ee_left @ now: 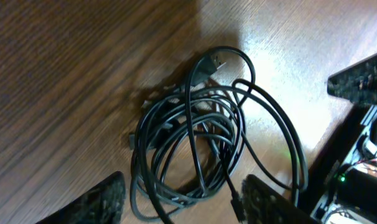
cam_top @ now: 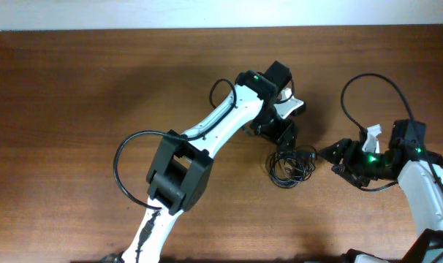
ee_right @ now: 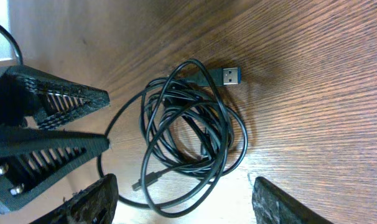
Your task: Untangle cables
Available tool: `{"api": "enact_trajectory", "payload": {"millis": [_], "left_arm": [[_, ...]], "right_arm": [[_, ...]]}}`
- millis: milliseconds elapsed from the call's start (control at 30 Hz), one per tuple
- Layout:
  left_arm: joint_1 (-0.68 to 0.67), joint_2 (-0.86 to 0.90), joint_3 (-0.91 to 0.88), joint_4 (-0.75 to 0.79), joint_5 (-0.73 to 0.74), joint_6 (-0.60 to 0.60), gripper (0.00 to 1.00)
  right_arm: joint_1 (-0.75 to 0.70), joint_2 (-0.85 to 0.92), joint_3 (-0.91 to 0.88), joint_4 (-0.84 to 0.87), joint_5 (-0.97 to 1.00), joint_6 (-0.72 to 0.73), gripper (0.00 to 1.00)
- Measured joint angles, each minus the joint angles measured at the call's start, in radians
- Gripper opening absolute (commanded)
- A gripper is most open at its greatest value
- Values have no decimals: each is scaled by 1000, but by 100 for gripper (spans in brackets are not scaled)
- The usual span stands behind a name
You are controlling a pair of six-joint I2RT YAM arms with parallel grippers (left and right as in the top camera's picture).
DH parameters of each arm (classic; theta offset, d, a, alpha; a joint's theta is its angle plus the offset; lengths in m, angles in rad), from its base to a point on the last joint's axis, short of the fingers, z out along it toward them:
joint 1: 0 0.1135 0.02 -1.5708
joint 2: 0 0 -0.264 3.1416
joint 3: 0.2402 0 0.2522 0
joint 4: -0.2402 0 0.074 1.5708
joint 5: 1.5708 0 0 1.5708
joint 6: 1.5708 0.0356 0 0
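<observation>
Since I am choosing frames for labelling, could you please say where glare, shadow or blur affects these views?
Left wrist: glare whitens the brown wooden table upper right, its left side shadowed, soft; the bundle of thin black cables is readable. Right wrist: wood grain and silver USB plug sharp. Overhead: no glare, bundle tiny.

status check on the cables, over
Left tool open over the cables. Right tool open, holding nothing. One tangled coil, USB plug poking out. Both tools crowd it from opposite sides.

Overhead looks straight down, far; both wrist views close, sharing cables (ee_left: 201,118).
</observation>
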Motion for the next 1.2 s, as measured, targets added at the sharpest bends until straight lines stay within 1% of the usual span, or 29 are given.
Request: {"api": "enact_trajectory", "payload": {"millis": [33, 67, 133, 167, 267, 300, 333, 400, 533, 567, 833, 900, 1067, 1167, 1200], "left_arm": [[-3, 0, -10, 14, -1, -5, 51], [-3, 0, -16, 18, -6, -13, 51], [-3, 0, -29, 24, -18, -16, 50], [-3, 0, -39, 25, -23, -18, 47], [-3, 0, -53, 26, -30, -22, 45], [-3, 0, -53, 27, -31, -22, 39], [-3, 0, -53, 28, -31, -22, 34], [-3, 0, -53, 28, -33, -26, 30], [-3, 0, -53, 29, -34, -26, 30], [-3, 0, -53, 29, -34, -26, 31], [-26, 0, -53, 29, -34, -26, 33], [-29, 0, -53, 29, -34, -26, 34], [-29, 0, -53, 32, -34, -26, 34], [-29, 0, -53, 32, -34, -26, 35], [-29, 0, -53, 32, -34, -26, 35]], "right_arm": [[20, 0, 0, 0, 3, 0, 66], [44, 0, 0, 2, 8, 0, 65], [74, 0, 0, 11, 14, 6, 65], [86, 0, 0, 24, 19, 11, 65], [135, 0, 0, 50, 52, 39, 64], [148, 0, 0, 50, 61, 43, 64], [161, 0, 0, 50, 69, 47, 64], [180, 0, 0, 50, 96, 53, 64], [201, 0, 0, 60, 137, 59, 61], [201, 0, 0, 72, 140, 60, 60], [201, 0, 0, 79, 147, 61, 58], [201, 0, 0, 79, 149, 61, 52], [201, 0, 0, 79, 150, 62, 50], [201, 0, -2, 80, 150, 62, 41], [201, 0, -6, 83, 150, 61, 41]]}}
